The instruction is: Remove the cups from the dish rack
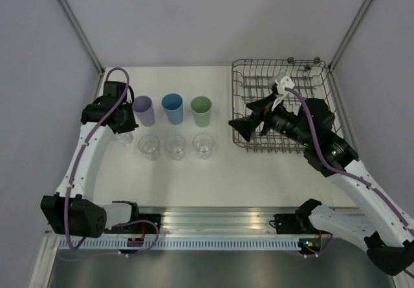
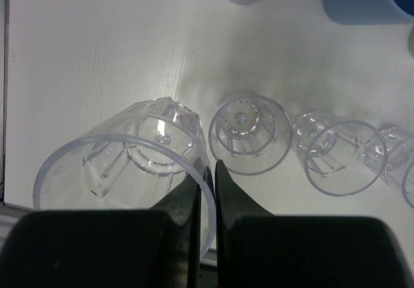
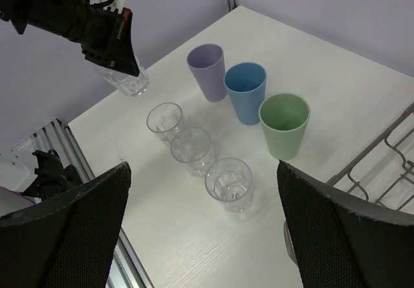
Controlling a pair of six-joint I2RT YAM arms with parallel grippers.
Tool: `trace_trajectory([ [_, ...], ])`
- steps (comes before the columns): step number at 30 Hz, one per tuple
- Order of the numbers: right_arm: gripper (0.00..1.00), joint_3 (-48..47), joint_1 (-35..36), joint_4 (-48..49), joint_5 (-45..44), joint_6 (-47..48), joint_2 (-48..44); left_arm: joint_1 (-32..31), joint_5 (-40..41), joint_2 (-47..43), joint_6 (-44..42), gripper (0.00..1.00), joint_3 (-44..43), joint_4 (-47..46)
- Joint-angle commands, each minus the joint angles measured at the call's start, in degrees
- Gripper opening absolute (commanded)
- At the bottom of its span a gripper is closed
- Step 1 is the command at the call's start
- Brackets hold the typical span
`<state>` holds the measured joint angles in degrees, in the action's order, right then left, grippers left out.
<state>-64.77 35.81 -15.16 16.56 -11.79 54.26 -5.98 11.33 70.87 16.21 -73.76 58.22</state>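
My left gripper (image 1: 121,134) (image 2: 210,169) is shut on the rim of a clear glass (image 2: 123,162), held tilted at the left end of the glass row; it also shows in the right wrist view (image 3: 127,79). Three clear glasses (image 1: 149,147) (image 1: 174,146) (image 1: 203,145) stand in a row on the table. Behind them stand the lavender (image 1: 143,110), blue (image 1: 173,109) and pale green (image 1: 201,111) tumblers. My right gripper (image 1: 240,129) (image 3: 202,169) is open and empty at the left edge of the dish rack (image 1: 304,68). No cup shows in the rack.
The right arm lies across the rack and hides part of it. Grey walls with metal posts enclose the table at the back and sides. The rail with both arm bases (image 1: 213,226) runs along the near edge.
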Motion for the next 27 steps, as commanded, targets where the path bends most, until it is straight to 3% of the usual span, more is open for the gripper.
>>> trace_trajectory([
  [1,0.98,0.61,-0.13,-0.83,0.41,1.86,-2.75,2.54,-0.70,0.93,-1.88,0.02,-1.04,-1.26],
  [11,0.98,2.72,0.05,-1.02,-0.12,2.04,-8.55,9.84,-4.30,8.31,-1.27,0.02,0.54,-3.63],
  [27,0.98,5.71,0.05,2.50,3.39,0.28,-13.48,10.72,1.50,14.29,6.29,0.02,9.07,-15.06],
])
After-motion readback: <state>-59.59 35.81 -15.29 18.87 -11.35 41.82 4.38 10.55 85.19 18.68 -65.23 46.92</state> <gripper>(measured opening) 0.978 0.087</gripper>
